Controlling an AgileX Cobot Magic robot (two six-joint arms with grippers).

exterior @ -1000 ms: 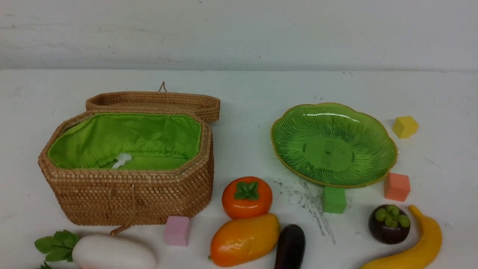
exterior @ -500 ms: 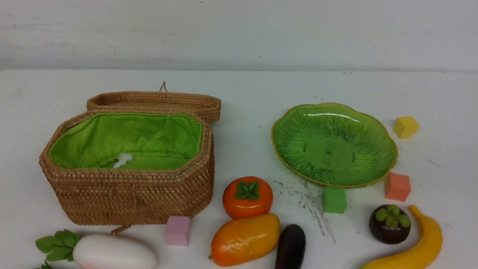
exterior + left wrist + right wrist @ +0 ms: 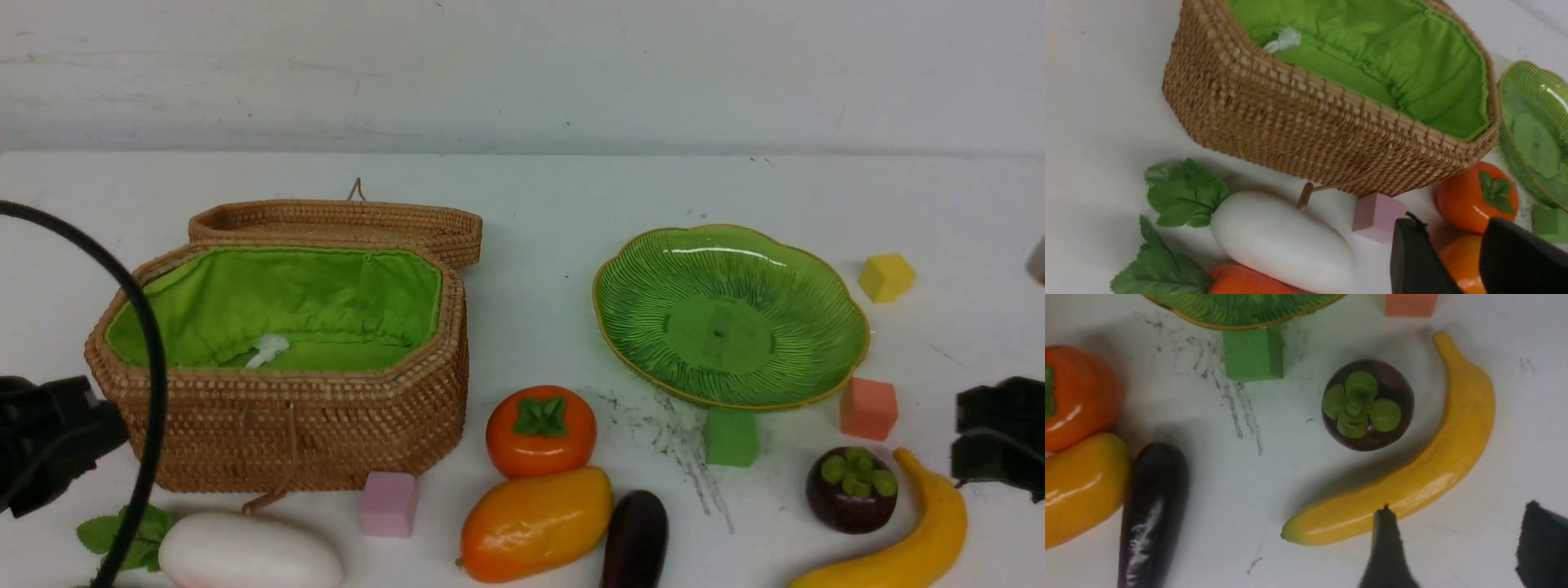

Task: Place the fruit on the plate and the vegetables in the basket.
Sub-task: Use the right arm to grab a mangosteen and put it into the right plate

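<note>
Vegetables are lying closest to the left gripper, which is hanging at the far left with its 2 fingers parted and nothing clamped between them. The white radish is lying just to this gripper's right, its leafy end nearest it. The carrot is touching the radish's near side and is mostly cut off. The basket is standing just beyond the gripper, with its lid thrown back and its green lining showing. Farther to the right, a pink cube is sitting by the basket's front corner. The persimmon is resting against the mango, which is showing through the gap between the left fingers. The eggplant is lying just beside the mango.

All 4 fruits are lying on the table, nearer than the plate, which is sitting beyond and to the left of the right gripper. A green cube is touching the plate's near rim, and an orange cube is sitting just beside that rim. The mangosteen is standing inside the curve of the banana, the fruit closest to the right gripper. That gripper is hovering at the far right, its 2 fingers spread wide and holding nothing. A yellow cube is sitting beyond it.
</note>
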